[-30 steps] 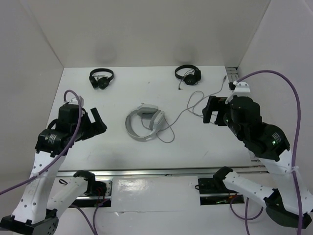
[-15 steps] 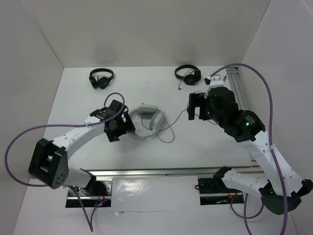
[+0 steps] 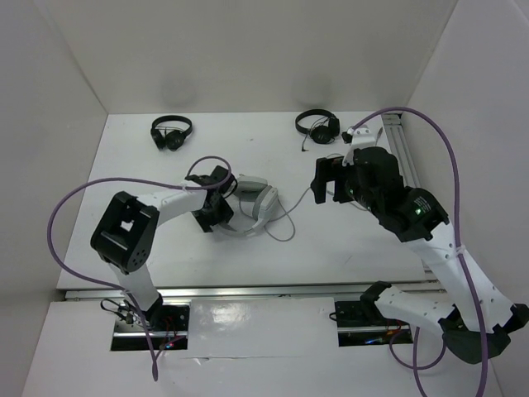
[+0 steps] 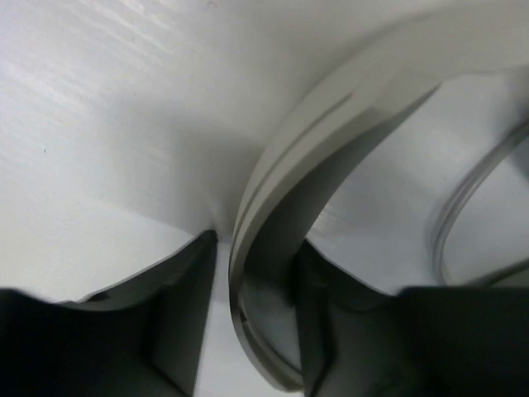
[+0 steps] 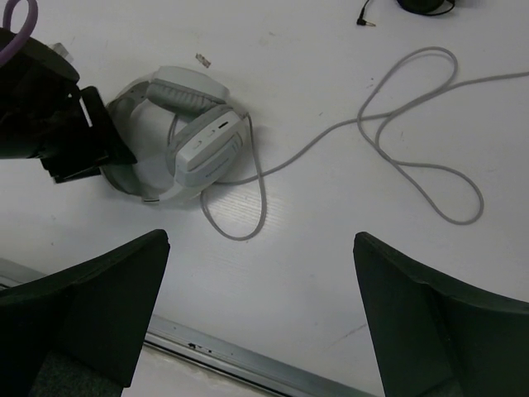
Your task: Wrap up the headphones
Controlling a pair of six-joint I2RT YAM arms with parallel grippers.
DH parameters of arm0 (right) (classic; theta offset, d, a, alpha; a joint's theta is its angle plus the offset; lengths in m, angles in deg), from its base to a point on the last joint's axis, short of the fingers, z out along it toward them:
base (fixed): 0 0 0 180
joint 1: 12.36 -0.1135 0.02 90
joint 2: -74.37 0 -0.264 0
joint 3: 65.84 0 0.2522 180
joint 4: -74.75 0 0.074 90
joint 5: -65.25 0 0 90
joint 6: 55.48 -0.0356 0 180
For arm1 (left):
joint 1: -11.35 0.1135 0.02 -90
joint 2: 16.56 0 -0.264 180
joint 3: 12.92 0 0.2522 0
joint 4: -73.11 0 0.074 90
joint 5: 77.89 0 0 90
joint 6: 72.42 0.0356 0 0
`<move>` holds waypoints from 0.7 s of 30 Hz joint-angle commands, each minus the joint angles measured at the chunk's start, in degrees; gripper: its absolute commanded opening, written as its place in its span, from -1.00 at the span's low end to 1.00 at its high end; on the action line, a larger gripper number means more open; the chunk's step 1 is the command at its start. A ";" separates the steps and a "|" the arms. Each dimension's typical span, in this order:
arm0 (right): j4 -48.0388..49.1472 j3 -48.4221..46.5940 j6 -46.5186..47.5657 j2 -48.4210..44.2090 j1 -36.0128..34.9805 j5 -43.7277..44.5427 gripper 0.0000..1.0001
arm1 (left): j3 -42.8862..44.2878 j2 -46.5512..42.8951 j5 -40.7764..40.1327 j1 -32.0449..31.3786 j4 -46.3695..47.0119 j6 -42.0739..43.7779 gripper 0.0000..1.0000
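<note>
The headphones point(image 3: 245, 207) lie flat near the middle of the table point(image 3: 347, 240). The headband is straddled at 9 o'clock by the left gripper point(image 3: 216, 215), fingers apart, seemingly not yet clamped. The cable point(image 5: 318, 141) is stretched toward 2 o'clock, nearer the right gripper point(image 3: 328, 180), which is spread wide.

The left arm stretches low from the lower left to the frame's middle, the left end effector point(image 3: 216, 205) slightly parted, while the right arm arches from the lower right, the right end effector point(image 3: 325, 179) spread wide.
</note>
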 commanded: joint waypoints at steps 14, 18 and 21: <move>21.21 13.72 -4.39 -13.83 -0.46 -24.35 1.00 | 10.83 -26.82 -11.78 -0.25 -22.46 13.99 -1.00; 50.89 31.57 -6.77 -22.73 -0.46 -34.15 1.00 | 32.07 -30.26 -7.06 3.08 -30.99 25.69 -1.00; 56.58 35.81 -3.97 -21.19 -0.46 -32.39 1.00 | 46.07 -30.36 -4.83 4.67 -36.79 32.11 -1.00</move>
